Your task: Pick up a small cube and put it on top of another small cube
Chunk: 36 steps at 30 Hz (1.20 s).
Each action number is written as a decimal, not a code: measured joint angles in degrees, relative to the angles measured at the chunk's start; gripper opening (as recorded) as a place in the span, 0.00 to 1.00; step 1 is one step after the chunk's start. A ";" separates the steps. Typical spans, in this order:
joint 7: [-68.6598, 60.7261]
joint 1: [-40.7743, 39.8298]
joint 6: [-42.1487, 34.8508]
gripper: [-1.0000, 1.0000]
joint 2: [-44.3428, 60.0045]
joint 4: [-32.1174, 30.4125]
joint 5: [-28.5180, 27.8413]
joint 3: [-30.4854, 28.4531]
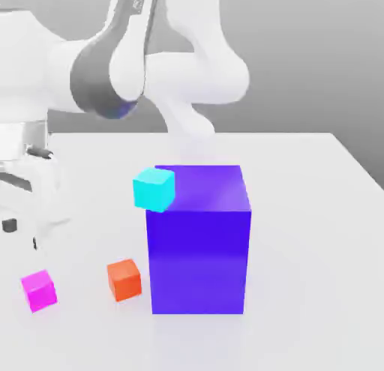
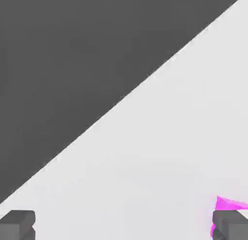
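The small cube [image 1: 39,290], magenta at the exterior view's lower left, looks light, rigid and smooth-faced, best pinched across two opposite flat sides by the gripper [image 2: 123,224], whose fingers stand spread wide and empty.

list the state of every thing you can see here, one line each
tool: open, fingers wide apart, nothing between them
pink cube: resting on the table, not held, near the tool
orange cube: resting on the table beside the big block, nothing on top
cyan cube: by the big block's upper corner, on the exterior view's left; what it rests on unclear
big blue block: upright on the table
table: flat, white
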 joint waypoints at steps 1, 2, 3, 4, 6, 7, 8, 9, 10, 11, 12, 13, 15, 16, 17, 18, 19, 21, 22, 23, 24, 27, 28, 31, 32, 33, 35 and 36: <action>0.35 -0.67 0.97 0.50 2.03 -0.57 0.21 -0.43; 0.75 -1.24 1.94 0.50 4.06 -1.14 0.34 -0.92; 1.17 -1.81 2.91 0.50 6.07 -1.71 0.45 -1.56; 0.94 -2.47 4.10 0.50 8.13 -1.89 1.17 -1.57; -0.92 -4.37 6.94 0.50 12.30 -1.38 3.94 0.30; -2.09 -5.59 8.46 0.50 14.40 -0.95 5.53 1.76; -3.32 -6.89 10.01 0.50 16.49 -0.48 7.16 3.36; -4.39 -8.45 11.59 0.50 18.56 -0.01 8.57 5.21; -5.05 -9.28 12.47 0.00 19.77 0.28 9.45 6.22; -5.05 -9.28 12.47 0.00 19.77 0.28 9.45 6.22; -5.03 -9.28 12.47 0.00 19.77 0.28 9.44 6.22; -5.01 -9.29 12.47 0.00 19.77 0.28 9.41 6.22; -4.95 -9.30 12.47 0.00 19.77 0.28 9.35 6.23; -5.25 -9.80 12.95 0.00 20.37 0.41 9.74 6.81; -4.81 -9.31 12.40 0.00 19.63 0.23 9.16 6.20; -3.97 -8.37 11.34 0.00 18.21 -0.11 8.05 5.01; -2.82 -7.37 10.04 0.00 16.44 -0.55 6.54 3.69; -0.15 -5.63 7.12 0.00 12.44 -1.53 3.00 1.20; 1.17 -5.01 5.62 0.00 10.40 -2.00 1.19 0.24; 0.41 -4.44 4.79 0.00 9.87 -1.69 0.05 0.51; -0.95 -4.18 3.87 0.00 10.11 -1.10 -1.37 0.61; -6.68 -4.03 1.14 0.00 12.60 1.33 -5.84 0.89; -8.81 -4.09 0.26 0.00 13.61 2.18 -7.30 1.01; -15.40 -4.34 -2.20 0.00 16.72 4.73 -11.47 1.40; -17.68 -4.47 -2.93 0.00 17.75 5.55 -12.81 1.57; -19.84 -4.74 -3.59 0.00 18.76 6.35 -14.24 1.85; -24.75 -4.54 -4.77 0.00 20.43 8.39 -17.37 2.43; -27.39 -4.13 -5.23 0.00 21.05 9.65 -19.23 2.81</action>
